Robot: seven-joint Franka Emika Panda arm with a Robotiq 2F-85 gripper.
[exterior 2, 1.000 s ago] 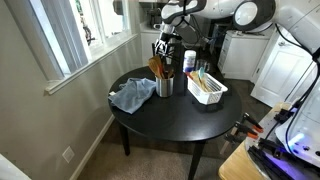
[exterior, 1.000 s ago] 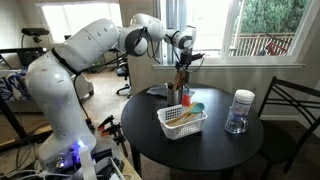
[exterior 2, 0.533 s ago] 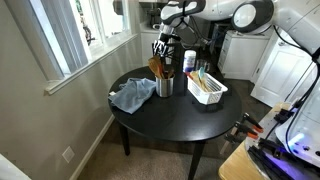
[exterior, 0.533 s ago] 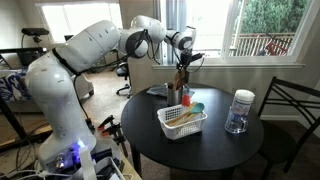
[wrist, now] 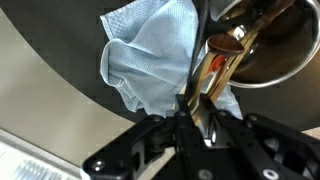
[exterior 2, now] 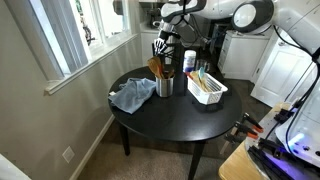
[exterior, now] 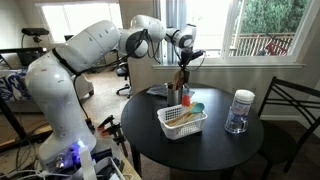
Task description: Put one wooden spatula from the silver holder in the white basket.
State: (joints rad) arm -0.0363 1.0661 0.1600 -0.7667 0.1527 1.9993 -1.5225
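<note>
tool [wrist: 200,112] hung directly above the silver holder [wrist: 282,62], fingers closing around the upper ends of the wooden utensils [wrist: 228,58]; their lower ends sat in the holder below the tool. white basket [exterior: 170,128] stood beside, lower down.

— How many containers stand on the table [exterior 2: 170,122]?
— Four: one silver holder [exterior 2: 164,86], one white basket [exterior 2: 207,88] beside it, one clear mug, and one clear jar [exterior: 239,111] farther off.
— Cloths?
— One blue cloth [exterior 2: 131,96], on the holder's other side.
— Wooden utensils [exterior 2: 156,68]?
— Several in the holder, too bunched to count.
</note>
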